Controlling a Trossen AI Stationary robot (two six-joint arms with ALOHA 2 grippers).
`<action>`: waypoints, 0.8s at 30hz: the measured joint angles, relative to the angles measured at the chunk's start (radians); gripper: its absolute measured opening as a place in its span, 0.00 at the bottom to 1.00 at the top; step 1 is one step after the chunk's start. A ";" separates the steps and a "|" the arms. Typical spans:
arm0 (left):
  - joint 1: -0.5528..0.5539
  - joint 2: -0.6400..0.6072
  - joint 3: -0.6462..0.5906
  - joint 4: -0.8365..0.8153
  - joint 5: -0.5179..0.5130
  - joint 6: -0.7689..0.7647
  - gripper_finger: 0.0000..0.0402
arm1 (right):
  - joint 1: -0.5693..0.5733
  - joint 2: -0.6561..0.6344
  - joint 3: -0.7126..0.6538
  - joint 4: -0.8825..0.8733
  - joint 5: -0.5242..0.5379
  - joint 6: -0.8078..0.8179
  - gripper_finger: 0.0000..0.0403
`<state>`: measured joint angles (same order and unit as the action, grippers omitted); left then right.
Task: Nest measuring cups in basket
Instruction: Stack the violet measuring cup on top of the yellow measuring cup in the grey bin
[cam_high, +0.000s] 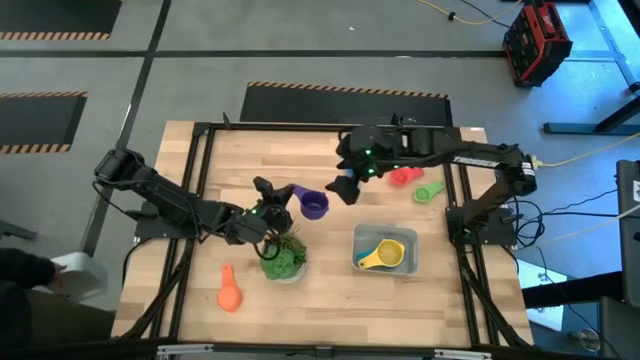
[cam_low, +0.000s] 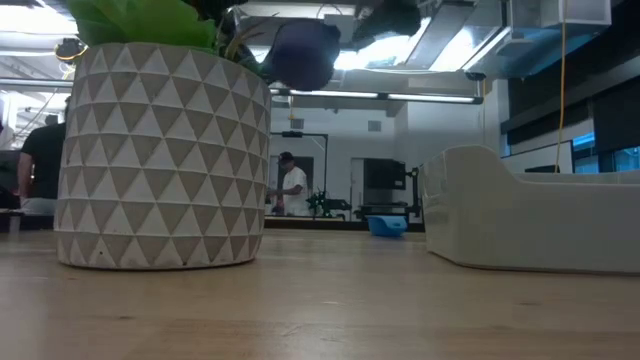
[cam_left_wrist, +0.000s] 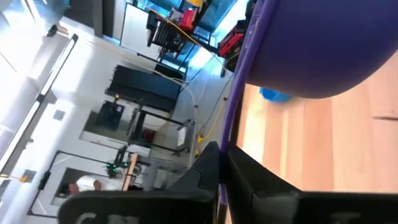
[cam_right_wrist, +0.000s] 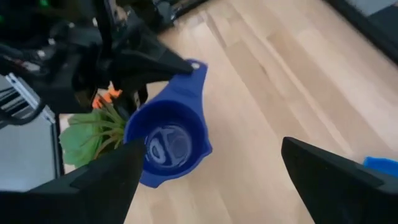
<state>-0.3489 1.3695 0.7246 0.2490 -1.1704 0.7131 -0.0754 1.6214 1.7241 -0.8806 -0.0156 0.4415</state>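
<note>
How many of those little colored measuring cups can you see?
7: a purple cup in the left pincer, a red, a green and a blue on the table, an orange, and yellow over teal in the basket. More may be hidden.

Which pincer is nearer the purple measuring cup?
Left: the left pincer is shut on the purple cup's handle; the right pincer, open, hovers just beside it.
</note>
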 joint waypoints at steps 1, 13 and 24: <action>0.000 -0.001 0.000 0.002 -0.001 0.004 0.01 | -0.001 0.010 0.000 0.001 -0.014 0.000 0.94; 0.000 0.000 0.000 0.019 -0.021 0.007 0.01 | -0.009 0.103 -0.001 0.037 -0.065 -0.006 0.94; 0.000 -0.001 0.000 0.154 -0.022 0.215 0.01 | -0.047 0.110 -0.001 0.062 -0.196 -0.054 0.94</action>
<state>-0.3492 1.3689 0.7246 0.4031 -1.1919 0.9279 -0.1225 1.7313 1.7233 -0.8190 -0.2116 0.3871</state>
